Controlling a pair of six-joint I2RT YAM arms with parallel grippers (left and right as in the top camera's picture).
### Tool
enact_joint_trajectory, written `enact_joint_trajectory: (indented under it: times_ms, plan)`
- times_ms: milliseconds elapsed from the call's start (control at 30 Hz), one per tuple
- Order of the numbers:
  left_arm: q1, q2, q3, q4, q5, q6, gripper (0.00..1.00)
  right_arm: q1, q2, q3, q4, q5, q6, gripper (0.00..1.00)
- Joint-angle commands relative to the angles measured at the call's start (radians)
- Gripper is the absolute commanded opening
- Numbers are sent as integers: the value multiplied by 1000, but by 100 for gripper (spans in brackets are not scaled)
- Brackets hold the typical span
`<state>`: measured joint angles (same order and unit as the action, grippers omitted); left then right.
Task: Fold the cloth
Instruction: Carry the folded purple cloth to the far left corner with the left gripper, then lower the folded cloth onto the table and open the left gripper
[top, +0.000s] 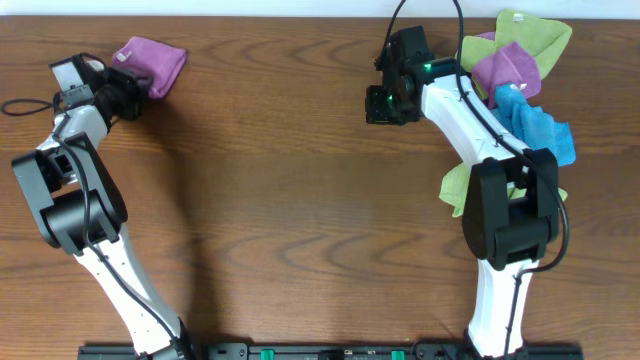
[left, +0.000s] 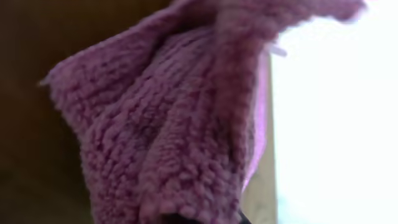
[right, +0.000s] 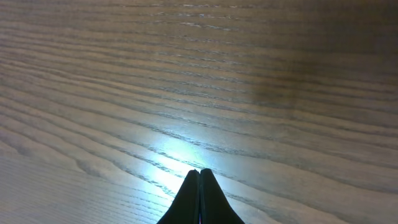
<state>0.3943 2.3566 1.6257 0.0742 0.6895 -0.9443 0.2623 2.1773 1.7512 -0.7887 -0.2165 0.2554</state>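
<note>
A purple fuzzy cloth (top: 152, 62) lies bunched at the table's far left corner. In the left wrist view the purple cloth (left: 174, 124) fills most of the frame, very close to the camera. My left gripper (top: 128, 88) is at the cloth's near left edge and appears shut on it; its fingertips (left: 202, 219) are almost wholly hidden by the cloth. My right gripper (top: 383, 108) is over bare wood at the back, right of the middle. Its fingers (right: 199, 172) are pressed together and hold nothing.
A pile of cloths sits at the back right: a green one (top: 522, 30), a purple one (top: 505, 68) and a blue one (top: 537, 128). Another green cloth (top: 455, 185) shows behind the right arm. The table's far edge (top: 300, 18) runs just behind both grippers.
</note>
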Motion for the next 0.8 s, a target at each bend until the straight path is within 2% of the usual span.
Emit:
enact_joint_trajectory:
  times_ms: [0, 300, 667, 700, 767]
  plan:
    - [-9, -14, 5, 36, -33, -79, 6, 8, -14, 6, -2, 2, 21, 1]
    - [0, -14, 5, -10, -137, -162, 6, 8, -14, 6, -7, 2, 22, 1]
    - [0, -14, 5, -10, -126, -190, 6, 8, -14, 6, -5, 2, 37, 1]
    - [0, -14, 5, -10, -108, -190, 17, 8, -14, 6, -5, 2, 37, 1]
    - [0, -15, 5, -33, -70, -216, 50, 8, -14, 6, -4, 2, 37, 1]
